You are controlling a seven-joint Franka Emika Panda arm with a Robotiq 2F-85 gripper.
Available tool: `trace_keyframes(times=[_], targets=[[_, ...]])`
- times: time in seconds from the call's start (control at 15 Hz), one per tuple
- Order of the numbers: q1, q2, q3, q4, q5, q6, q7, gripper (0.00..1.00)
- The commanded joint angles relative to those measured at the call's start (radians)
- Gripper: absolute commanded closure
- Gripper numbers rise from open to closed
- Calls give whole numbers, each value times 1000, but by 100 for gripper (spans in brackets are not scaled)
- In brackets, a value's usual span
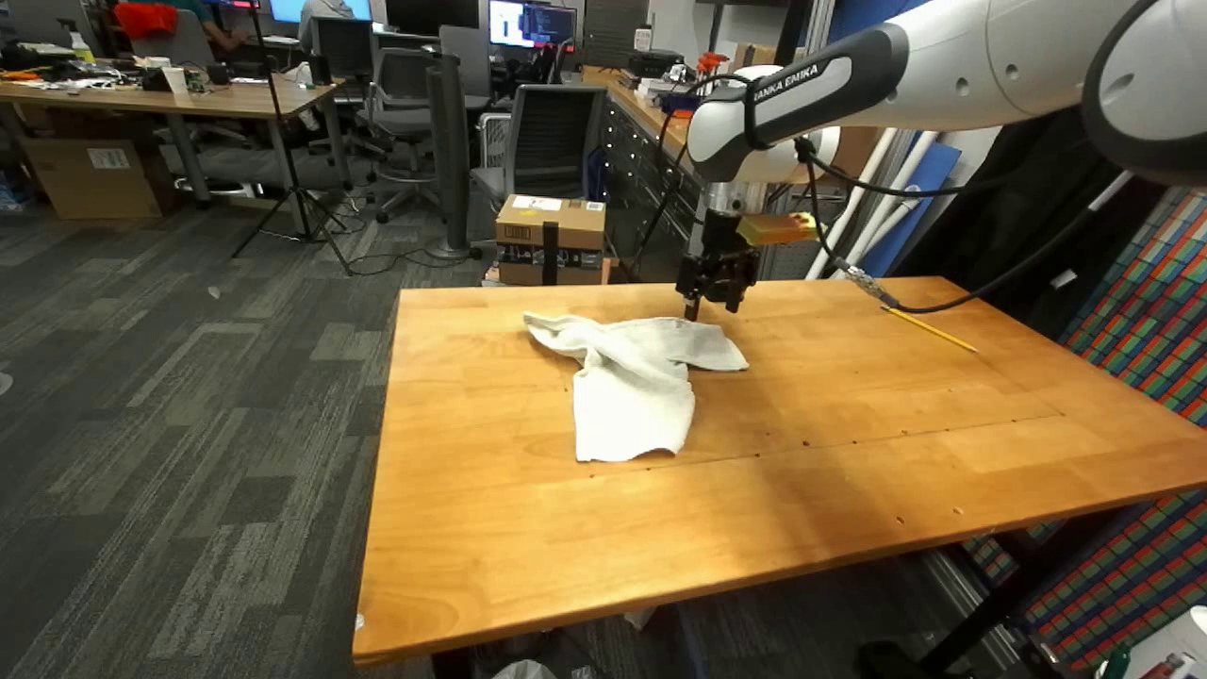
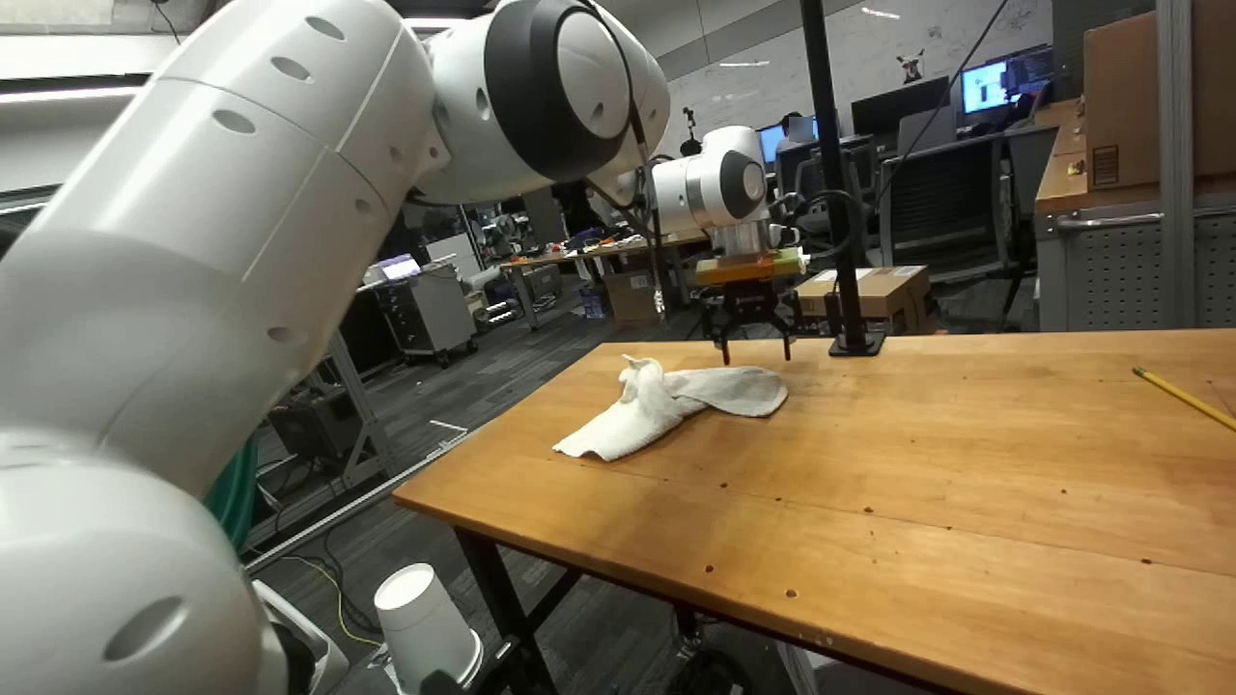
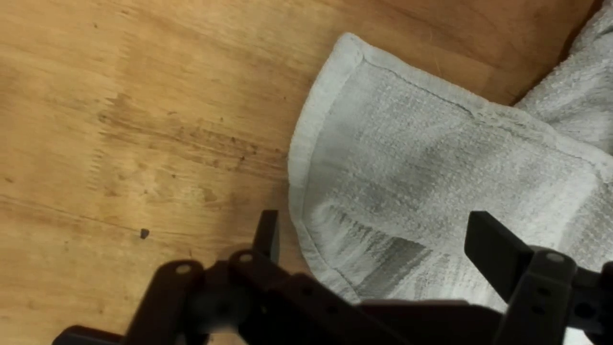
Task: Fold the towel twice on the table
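From where I'm standing, the white towel (image 1: 634,391) lies rumpled toward ten o'clock on the wooden surface (image 1: 801,500) in both exterior views, its bunched twist hiding the cloth beneath. The jaws stand wide apart and hold nothing, near the towel's two o'clock edge; whether either of the fingers (image 2: 726,353) touches it I can't tell. The arm (image 1: 943,75) is cut off toward two o'clock in an exterior view, and in an exterior view a black post (image 2: 831,154) hides part of the cardboard box (image 2: 888,294).

Only the wrist view gives me the towel's stitched hem (image 3: 299,167), a corner (image 3: 351,45) between twelve and one, the cloth running out of sight at three. From there one finger shows against bare wood toward seven, the other against cloth toward four, and their dark linkage (image 3: 306,297) blocks what lies at six. A yellow pencil (image 1: 932,329) toward two o'clock on the surface shows its lower end in an exterior view; in an exterior view its shaft (image 2: 1186,399) is cropped at three.
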Motion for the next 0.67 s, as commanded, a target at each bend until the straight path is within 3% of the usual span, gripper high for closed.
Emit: trace_keyframes(times=[0.0,0.6], targets=[[0,21,-13,51,-14,-17,-11,0],[-10,34,-26,42,-9,-16,-4,0]])
